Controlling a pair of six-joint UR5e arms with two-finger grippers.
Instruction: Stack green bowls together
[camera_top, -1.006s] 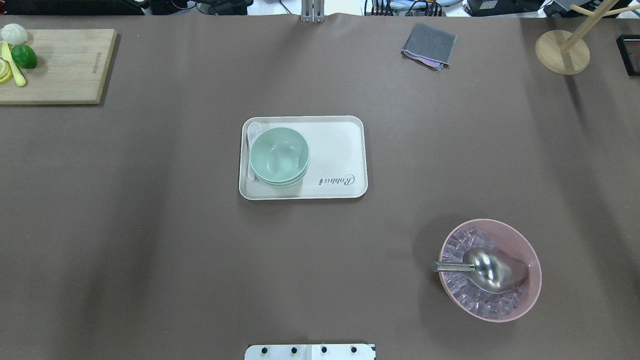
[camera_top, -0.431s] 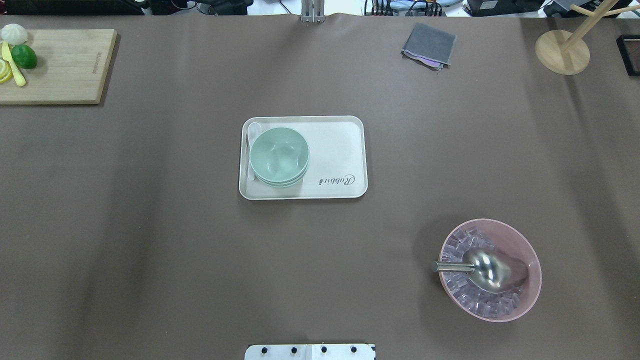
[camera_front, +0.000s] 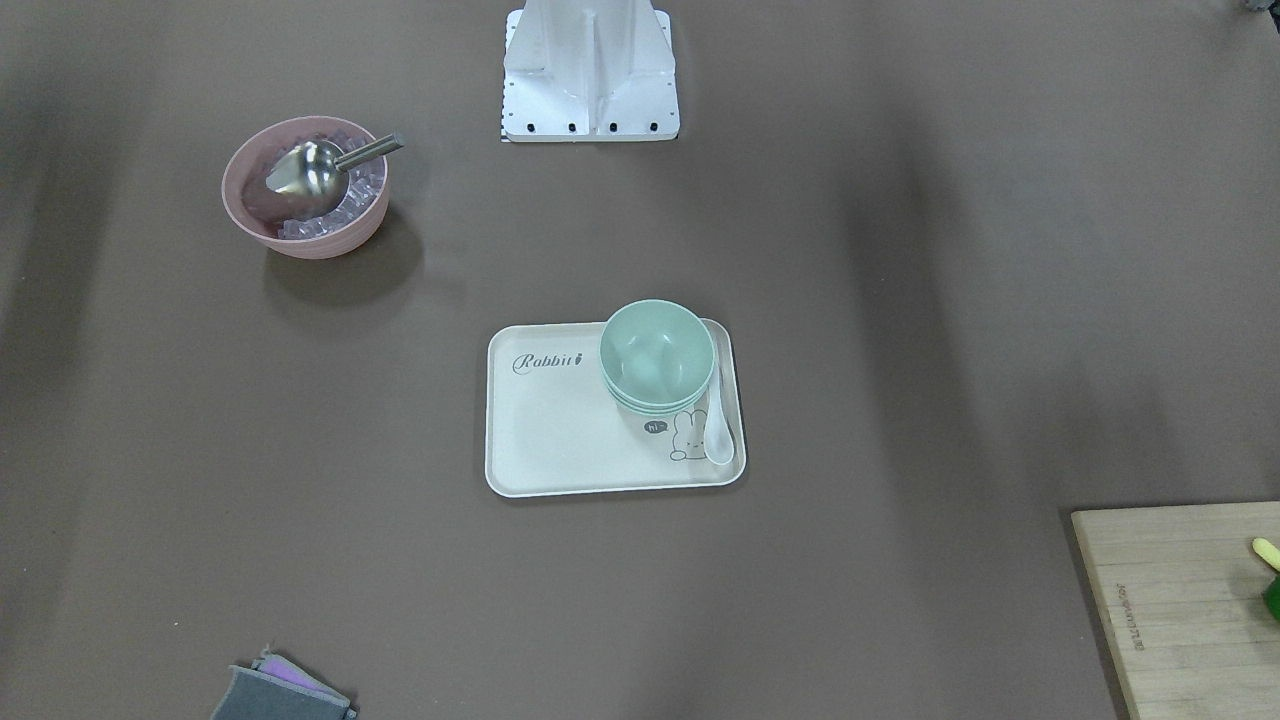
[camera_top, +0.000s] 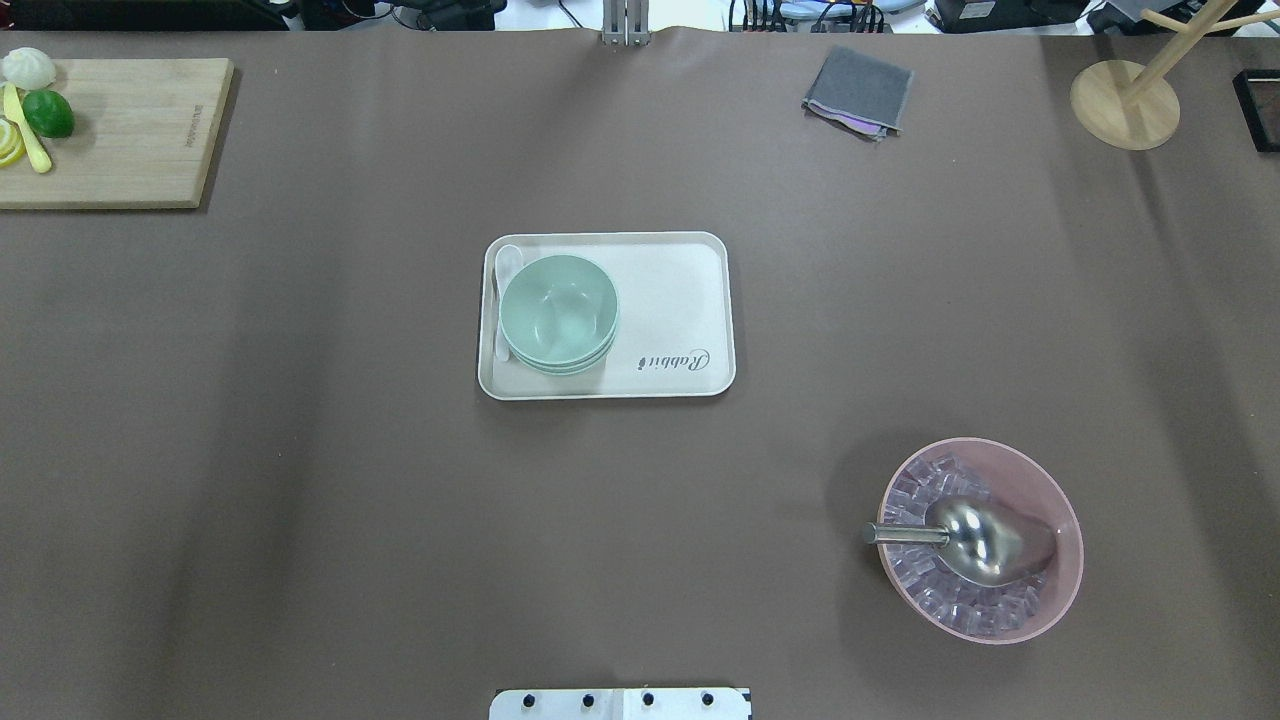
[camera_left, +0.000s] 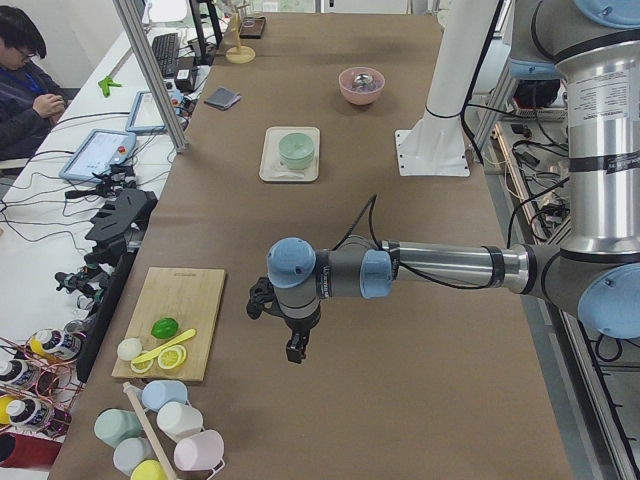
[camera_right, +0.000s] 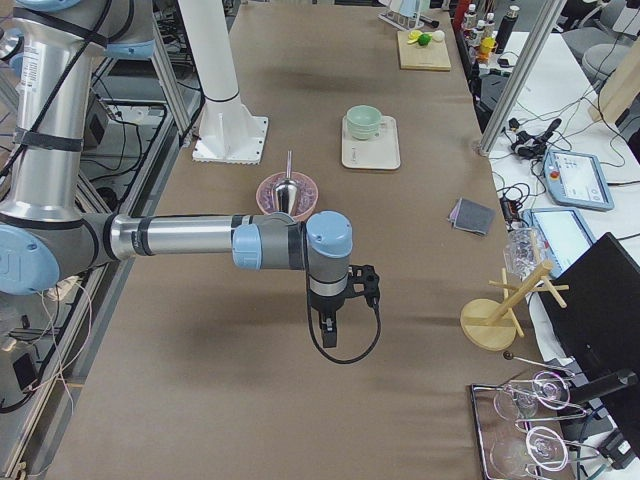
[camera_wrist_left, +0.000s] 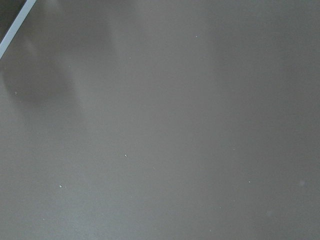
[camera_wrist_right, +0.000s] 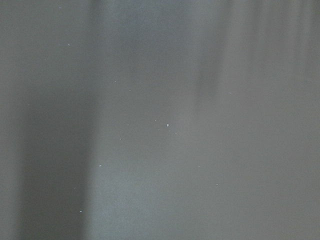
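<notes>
The three green bowls (camera_top: 558, 312) sit nested in one stack on the left part of a cream tray (camera_top: 672, 300) at the table's middle. The stack also shows in the front view (camera_front: 657, 360) and in both side views (camera_left: 296, 150) (camera_right: 364, 120). A white spoon (camera_top: 506, 268) lies on the tray beside the stack. My left gripper (camera_left: 293, 350) hangs over bare table far to the left of the tray. My right gripper (camera_right: 328, 335) hangs over bare table far to the right. I cannot tell whether either is open or shut. Both wrist views show only table.
A pink bowl (camera_top: 1062, 515) of ice with a metal scoop (camera_top: 985, 540) stands at the near right. A wooden cutting board (camera_top: 130, 130) with fruit is at the far left. A grey cloth (camera_top: 858, 92) and a wooden stand (camera_top: 1124, 104) are at the far right.
</notes>
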